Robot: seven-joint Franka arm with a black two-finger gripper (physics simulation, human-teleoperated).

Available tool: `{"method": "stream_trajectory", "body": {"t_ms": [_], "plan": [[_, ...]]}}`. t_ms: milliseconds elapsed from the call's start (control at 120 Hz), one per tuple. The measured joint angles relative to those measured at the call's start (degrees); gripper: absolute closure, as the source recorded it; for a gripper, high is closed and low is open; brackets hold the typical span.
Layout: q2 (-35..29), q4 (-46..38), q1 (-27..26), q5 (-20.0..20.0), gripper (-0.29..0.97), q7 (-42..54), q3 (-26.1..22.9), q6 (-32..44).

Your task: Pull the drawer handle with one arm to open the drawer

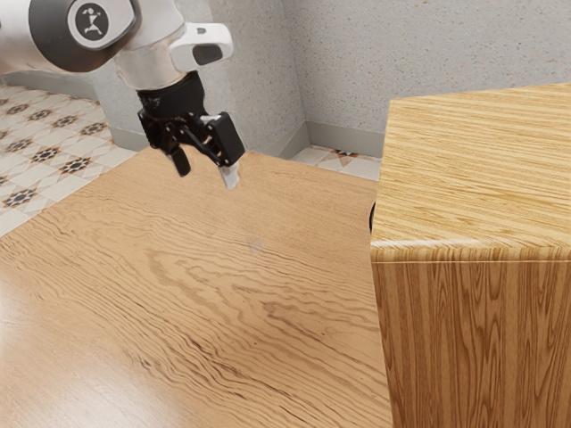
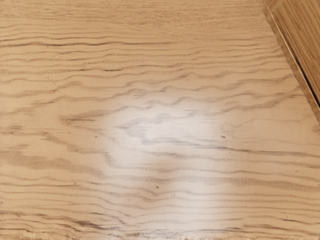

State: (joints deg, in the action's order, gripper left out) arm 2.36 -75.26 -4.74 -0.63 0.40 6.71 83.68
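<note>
Over the wood-grain table point(image 1: 161, 294), the gripper point(image 1: 207, 175) hangs with fingers spread and empty, well apart from the stiff, heavy-looking cabinet point(image 1: 473, 178), whose dark sliver point(image 1: 372, 217) is perhaps the rigid handle to grasp.

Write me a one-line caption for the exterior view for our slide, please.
Franka gripper hovers open above the wooden table, apart from the drawer cabinet at the exterior view's right.

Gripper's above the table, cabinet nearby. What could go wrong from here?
1. The likely handle is just a dark sliver at the edge of the cabinet, so lining up may miss it.
2. The gripper hangs apart from the cabinet, jaws open, pointing down at the table; without turning, it could bump the front.
</note>
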Motion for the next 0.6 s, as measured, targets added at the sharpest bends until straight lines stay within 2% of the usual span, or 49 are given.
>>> {"method": "stream_trajectory", "body": {"t_ms": [192, 267, 333, 433, 600], "plan": [[0.1, 1.3, 6.1, -0.3, 0.00, 0.4, 0.4, -3.1], [-1.0, 9.8, 7.6, 0.7, 0.00, 0.6, 0.3, -6.1], [-1.1, 12.8, 8.8, -1.2, 0.00, 0.7, 0.5, -8.0], [1.6, 13.6, 9.7, -3.4, 0.00, 0.8, 0.6, -9.8], [10.8, 13.6, 5.8, -4.5, 0.00, 0.9, 0.6, -9.4]]}}
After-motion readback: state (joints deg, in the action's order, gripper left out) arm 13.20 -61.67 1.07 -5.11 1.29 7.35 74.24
